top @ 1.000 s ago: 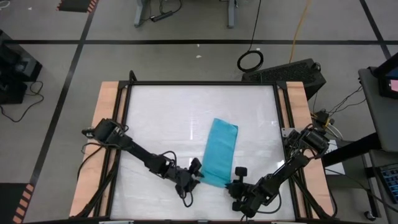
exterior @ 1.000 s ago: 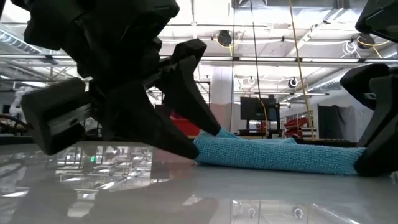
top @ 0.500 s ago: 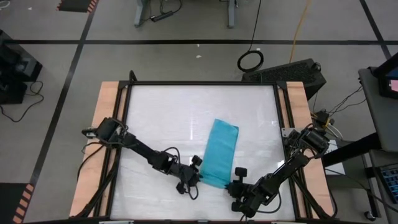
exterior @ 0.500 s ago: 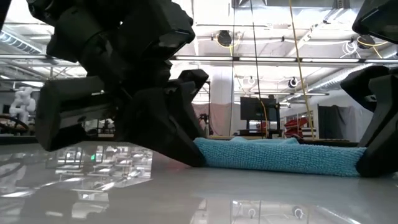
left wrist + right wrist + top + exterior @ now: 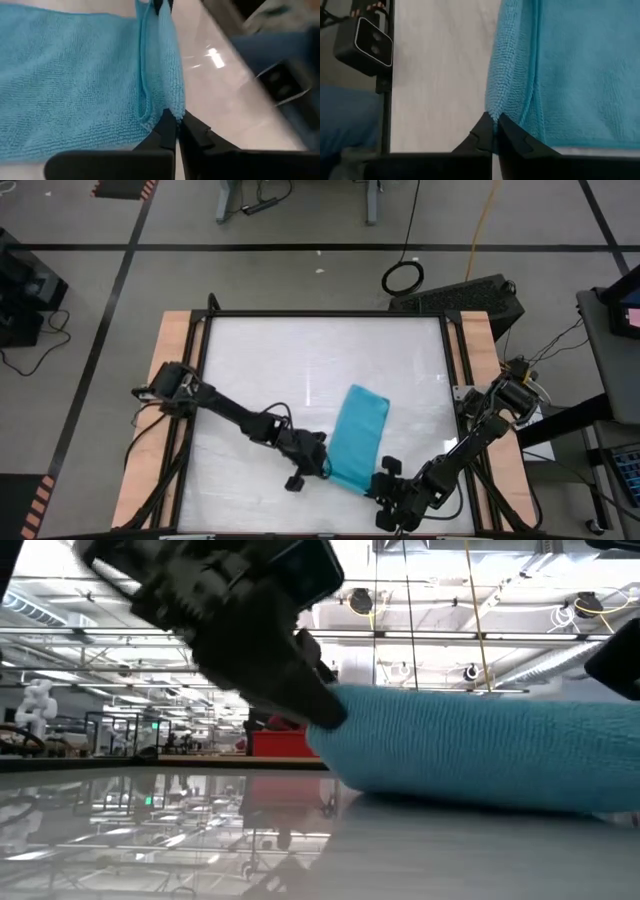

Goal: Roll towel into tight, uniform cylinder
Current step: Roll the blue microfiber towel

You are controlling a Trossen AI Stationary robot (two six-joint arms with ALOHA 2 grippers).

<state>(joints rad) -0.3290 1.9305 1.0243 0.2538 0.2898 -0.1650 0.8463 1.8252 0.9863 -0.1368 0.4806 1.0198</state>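
Note:
The turquoise towel (image 5: 358,435) lies as a long folded strip on the white table, running from the far end (image 5: 369,393) to the near end. Its far part rests on the table; its near end is raised, as the low view (image 5: 480,750) shows. My left gripper (image 5: 320,464) is shut on the near end's left corner. My right gripper (image 5: 384,478) is shut on the near end's right corner and sits at the right edge of the low view (image 5: 622,665). My left gripper pinches the towel's near left corner (image 5: 170,106) between its two fingertips, at a folded edge of several layers. The fingers come slanting from the table's left. The corner (image 5: 335,705) is lifted off the table. My right gripper pinches the towel's near right corner (image 5: 495,111) between its two fingertips, at the hemmed edge. The fingers come from the table's near right side. The corner is held up while the rest of the towel lies on the table.
The white tabletop (image 5: 260,370) is bordered by a dark frame and wooden side rails (image 5: 172,360). A black camera box (image 5: 367,42) stands at the table's edge close to my right gripper. Bare table lies to the far and left of the towel.
My left gripper has moved toward the towel and shut on its near left corner. The towel's near end, which lay flat, has been lifted off the table by both grippers, and the strip has shifted a little toward the table's right; its far part stays down.

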